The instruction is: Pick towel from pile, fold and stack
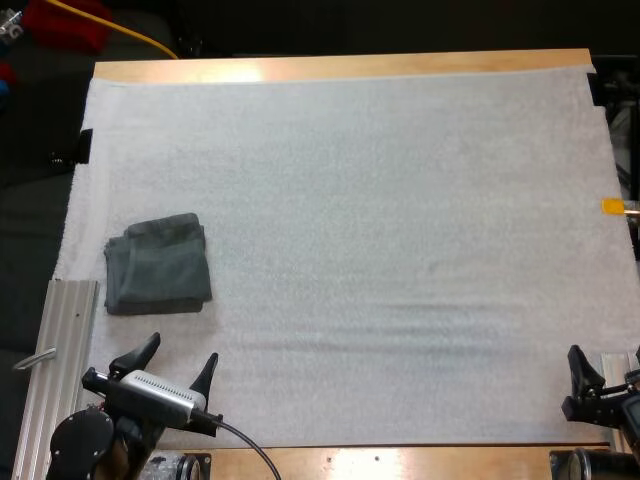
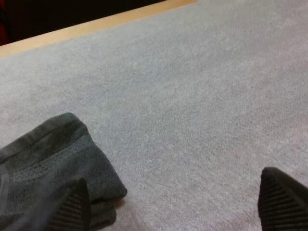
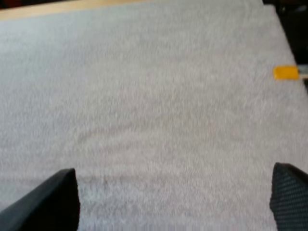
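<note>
Just ahead of the left gripper (image 1: 181, 352), slightly to its outer side, lies the dark grey-green folded towel (image 1: 158, 265). It is a flat, roughly square bundle of soft cloth resting on the white textured mat (image 1: 400, 200). The gripper's two black fingers (image 2: 72, 209) are spread wide and hold nothing. In the left wrist view one fingertip sits close to the bundle's near corner, but it does not touch it. The towel's edges show several layers lying one on another. How many towels make up the bundle cannot be made out.

Further right of that hand, the mat is a bare stretch across the light wooden table (image 1: 340, 66), with no crumpled towel or pile on it.

At the right side, the right gripper (image 1: 605, 375) is raised above the mat's near edge, well apart from the towel. Its fingers (image 3: 53, 199) are parted with only mat in front of them.

Judging from this, the folding and placing look finished for whatever the bundle contains. With no loose towel in reach of either hand, nothing seems left to pick. The task appears to be at or very near its end, both hands free and drawn close to the near edge.
</note>
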Controlling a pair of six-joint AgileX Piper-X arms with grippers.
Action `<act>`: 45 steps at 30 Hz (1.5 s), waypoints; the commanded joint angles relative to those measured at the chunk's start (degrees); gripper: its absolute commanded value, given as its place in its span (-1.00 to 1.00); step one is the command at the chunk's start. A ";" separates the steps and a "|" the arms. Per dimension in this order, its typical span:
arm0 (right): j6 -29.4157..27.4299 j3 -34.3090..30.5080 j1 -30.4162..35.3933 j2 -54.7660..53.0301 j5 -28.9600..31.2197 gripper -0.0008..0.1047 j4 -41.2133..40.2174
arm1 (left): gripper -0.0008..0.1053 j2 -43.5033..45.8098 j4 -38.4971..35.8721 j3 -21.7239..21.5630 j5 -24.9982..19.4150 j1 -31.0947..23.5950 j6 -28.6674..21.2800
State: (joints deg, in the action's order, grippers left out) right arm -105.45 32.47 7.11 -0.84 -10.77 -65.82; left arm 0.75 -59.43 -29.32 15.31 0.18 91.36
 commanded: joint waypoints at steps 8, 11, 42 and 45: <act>0.28 0.18 0.04 -2.20 0.77 0.50 0.00 | 0.32 7.94 1.12 -0.18 -0.39 0.08 -0.10; 0.73 0.18 0.04 -2.20 1.68 0.50 0.00 | 0.32 7.94 1.12 -0.18 -0.39 0.08 -0.10; 0.73 0.18 0.04 -2.20 1.72 0.50 0.00 | 0.32 7.94 1.12 -0.18 -0.39 0.08 -0.10; 0.73 0.18 0.04 -2.20 1.72 0.50 0.00 | 0.32 7.94 1.12 -0.18 -0.39 0.08 -0.10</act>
